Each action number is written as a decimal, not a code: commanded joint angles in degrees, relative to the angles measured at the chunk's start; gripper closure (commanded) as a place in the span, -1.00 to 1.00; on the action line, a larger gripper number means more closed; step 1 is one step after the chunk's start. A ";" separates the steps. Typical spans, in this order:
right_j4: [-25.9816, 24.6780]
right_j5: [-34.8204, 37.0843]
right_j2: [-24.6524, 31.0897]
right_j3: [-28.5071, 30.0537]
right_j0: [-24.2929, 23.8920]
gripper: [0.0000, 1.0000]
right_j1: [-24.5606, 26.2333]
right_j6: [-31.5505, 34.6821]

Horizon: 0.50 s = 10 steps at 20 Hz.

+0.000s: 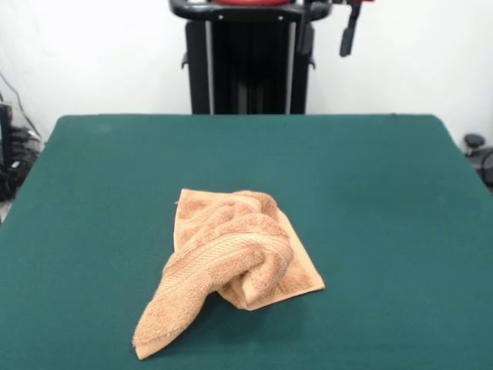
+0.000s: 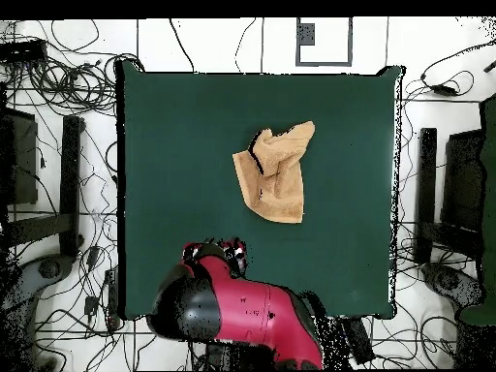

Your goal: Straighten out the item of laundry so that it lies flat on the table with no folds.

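Observation:
The item of laundry (image 1: 231,258) is an orange-tan terry towel, lying crumpled near the middle of the dark green table (image 1: 370,193). One part is bunched into a ridge and trails to a point toward the near edge, and a flatter layer shows beneath it. In the overhead view the towel (image 2: 276,174) is folded over itself on the table (image 2: 174,145). My gripper (image 1: 348,31) hangs at the top edge, well behind the towel and apart from it. From above, the gripper (image 2: 231,254) sits at the robot's side of the table, drawn back with the red arm (image 2: 252,310).
Around the table, tangled cables (image 2: 58,87) and dark stands (image 2: 68,184) cover the white floor. A black pedestal (image 1: 248,69) rises behind the far table edge. Green felt stretches wide on all sides of the towel.

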 commanded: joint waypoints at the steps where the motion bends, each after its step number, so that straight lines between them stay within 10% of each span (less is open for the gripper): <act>1: 2.59 7.91 0.62 -9.31 1.55 -1.00 7.14 12.93; 10: 3.51 11.50 0.94 -18.92 1.25 -1.00 12.98 12.55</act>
